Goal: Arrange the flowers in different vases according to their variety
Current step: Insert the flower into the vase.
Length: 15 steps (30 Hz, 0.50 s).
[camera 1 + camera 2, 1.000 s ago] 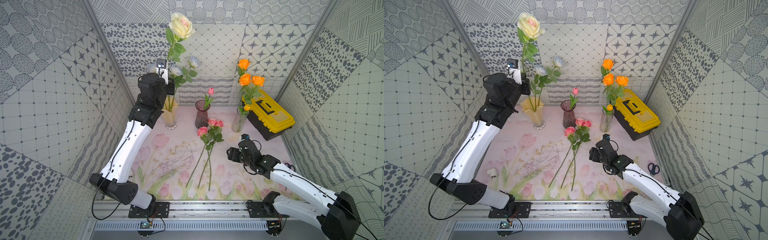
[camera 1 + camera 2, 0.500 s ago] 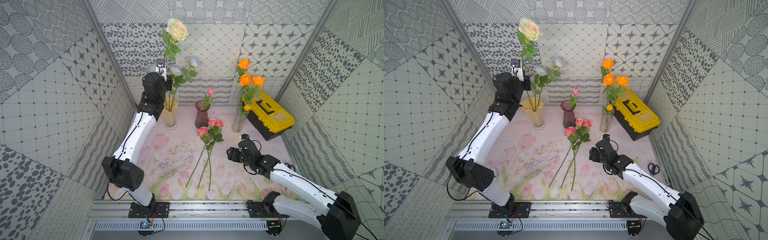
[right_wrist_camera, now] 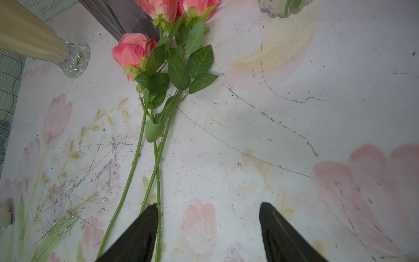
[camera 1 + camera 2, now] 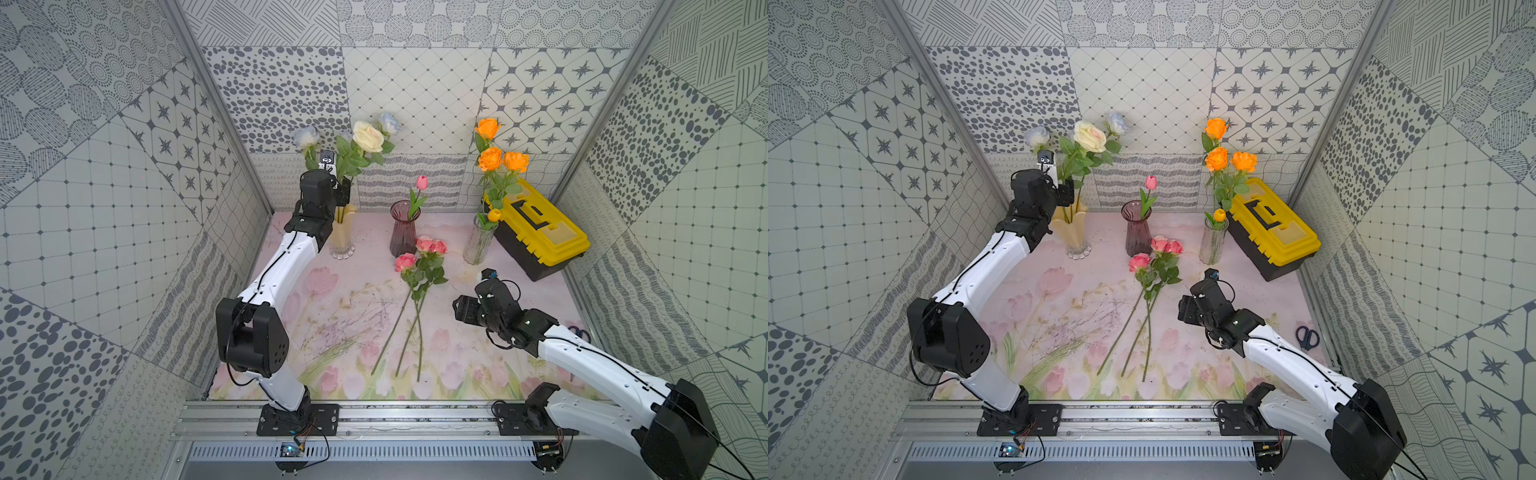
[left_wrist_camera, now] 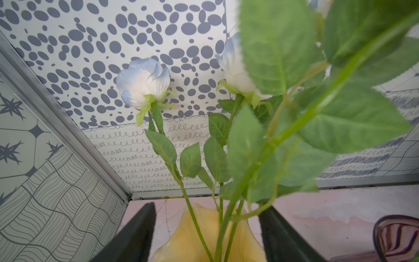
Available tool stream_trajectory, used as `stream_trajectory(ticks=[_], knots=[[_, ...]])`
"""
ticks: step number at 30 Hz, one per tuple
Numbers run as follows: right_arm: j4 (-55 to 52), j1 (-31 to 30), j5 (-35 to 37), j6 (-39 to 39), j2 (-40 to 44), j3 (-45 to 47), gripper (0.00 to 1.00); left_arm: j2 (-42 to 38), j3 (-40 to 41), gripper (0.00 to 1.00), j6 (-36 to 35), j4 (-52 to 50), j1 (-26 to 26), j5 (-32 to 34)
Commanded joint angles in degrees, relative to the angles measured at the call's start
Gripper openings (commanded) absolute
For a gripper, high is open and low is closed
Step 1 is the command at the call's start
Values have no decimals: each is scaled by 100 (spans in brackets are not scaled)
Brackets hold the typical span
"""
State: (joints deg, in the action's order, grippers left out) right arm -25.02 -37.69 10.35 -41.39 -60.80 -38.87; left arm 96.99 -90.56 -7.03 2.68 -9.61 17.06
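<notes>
- Along the back of the mat [image 4: 332, 324], left to right: left vase [image 4: 343, 237], middle vase [image 4: 402, 232], right vase [image 4: 478, 245], toolbox [image 4: 540, 232].
- In every vase, standing flowers [image 4: 368, 137].
- Before the middle vase, flat on the mat, three loose flowers [image 4: 417, 286], heads by its base.
- At the mat's right edge, scissors [image 4: 1307, 336].

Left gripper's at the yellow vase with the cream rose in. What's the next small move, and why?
Probably draw the left gripper straight back from the cream-yellow vase. Its jaws stand open on either side of the stems, gripping none, and the cream rose stands in the vase unheld. Backing out slowly should avoid snagging leaves; three pink roses lie on the mat.
</notes>
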Motion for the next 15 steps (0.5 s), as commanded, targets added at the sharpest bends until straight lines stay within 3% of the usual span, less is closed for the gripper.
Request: stream_trajectory(ticks=[1,15], knots=[[170,-15,-84,8,-86,-182,75,-257,165,99,406,-173,23,9],[221,-96,-213,9,-264,-346,75,-1115,553,99,787,-982,19,-501]])
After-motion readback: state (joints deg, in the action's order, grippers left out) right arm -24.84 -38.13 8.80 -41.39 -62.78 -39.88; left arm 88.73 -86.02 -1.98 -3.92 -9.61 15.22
